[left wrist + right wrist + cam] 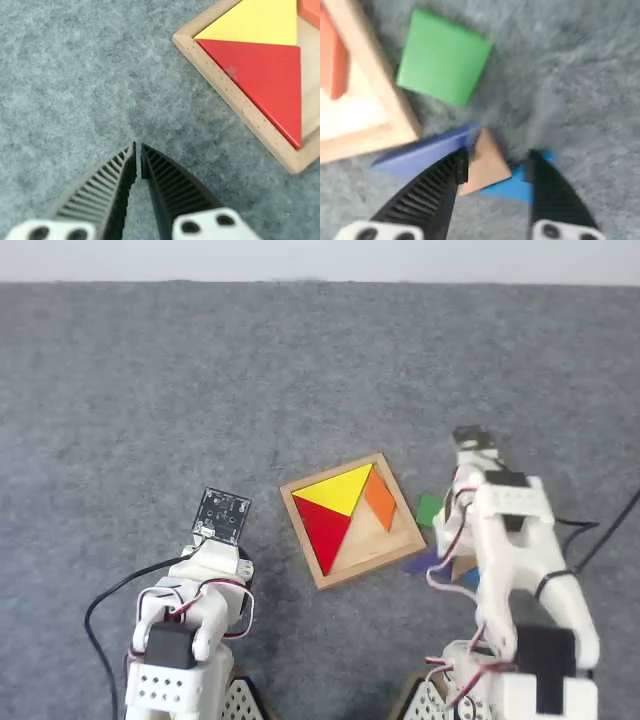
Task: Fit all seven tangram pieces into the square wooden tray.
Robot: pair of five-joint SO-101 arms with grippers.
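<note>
Tangram tan triangle (485, 165) lies between the right gripper's (497, 165) spread fingers, touching a blue piece (520, 186) and violet piece (420, 152); green square (442, 57) sits near the tray (380, 85) rim (open carpet (570, 75) beyond). Left gripper (138, 150), pressed together, hovers near the tray's red triangle (265, 75).

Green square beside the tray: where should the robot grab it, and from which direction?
Probably from straight above: the green square lies flat on the carpet. Pinch the two opposite edges running away from the tray; the edge facing its rim leaves a finger little room. The open right gripper is nearby.
</note>
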